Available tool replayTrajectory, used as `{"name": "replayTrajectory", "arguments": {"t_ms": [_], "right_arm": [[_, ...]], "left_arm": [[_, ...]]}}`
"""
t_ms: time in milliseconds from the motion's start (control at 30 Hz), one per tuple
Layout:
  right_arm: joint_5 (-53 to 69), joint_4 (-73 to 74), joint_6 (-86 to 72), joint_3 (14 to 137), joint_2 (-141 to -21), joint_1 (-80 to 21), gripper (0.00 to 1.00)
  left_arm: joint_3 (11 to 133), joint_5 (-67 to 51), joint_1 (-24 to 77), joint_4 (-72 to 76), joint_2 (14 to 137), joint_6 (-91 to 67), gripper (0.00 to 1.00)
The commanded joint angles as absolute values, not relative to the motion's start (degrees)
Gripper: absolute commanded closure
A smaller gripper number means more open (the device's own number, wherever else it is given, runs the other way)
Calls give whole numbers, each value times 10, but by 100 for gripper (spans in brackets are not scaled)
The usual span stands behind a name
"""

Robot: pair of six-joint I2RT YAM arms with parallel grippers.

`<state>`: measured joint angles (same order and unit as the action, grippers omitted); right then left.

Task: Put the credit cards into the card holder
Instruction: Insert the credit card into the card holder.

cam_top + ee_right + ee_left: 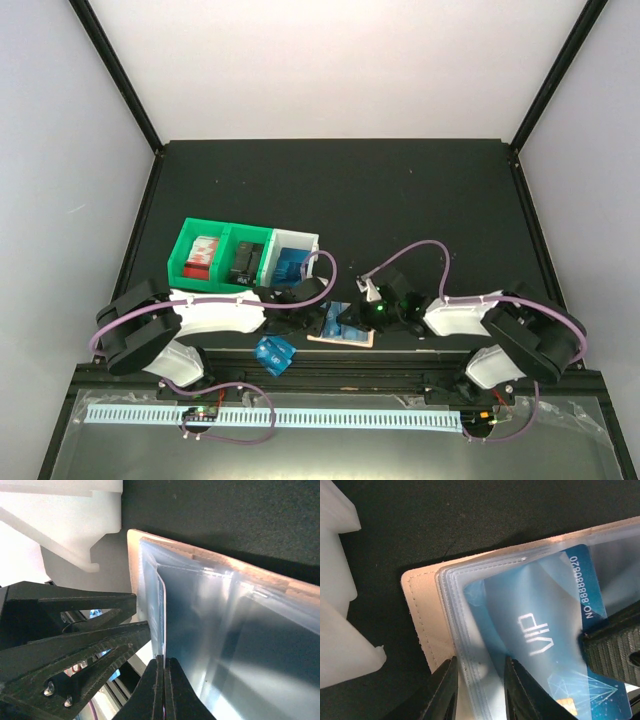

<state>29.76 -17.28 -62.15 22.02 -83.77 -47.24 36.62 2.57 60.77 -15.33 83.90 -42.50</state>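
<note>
right hand [163,661] pinches the edge of the card holder [422,610] sleeve on the bench [470,515]; left hand [480,664] straddles the sleeve edge, grip unclear; if the sleeve buckles, the card could jam

Top view, centre: card holder [345,341] mostly covered by left gripper [312,322] and right gripper [352,318]. Left wrist view: credit card [535,625] runs off lower right edge, hazy behind clear sleeves. White bin [337,615] cut off at left edge. Green bin [205,250] contents too small to identify.
</note>
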Motion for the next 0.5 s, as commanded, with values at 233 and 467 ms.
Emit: {"name": "replayTrajectory", "arguments": {"t_ms": [233, 467], "right_arm": [[203, -181, -659, 187, -777, -492, 78], [144, -7, -604, 215, -696, -499, 61]], "left_arm": [[352, -22, 615, -149, 830, -450, 66], [353, -23, 615, -162, 805, -451, 63]]}}
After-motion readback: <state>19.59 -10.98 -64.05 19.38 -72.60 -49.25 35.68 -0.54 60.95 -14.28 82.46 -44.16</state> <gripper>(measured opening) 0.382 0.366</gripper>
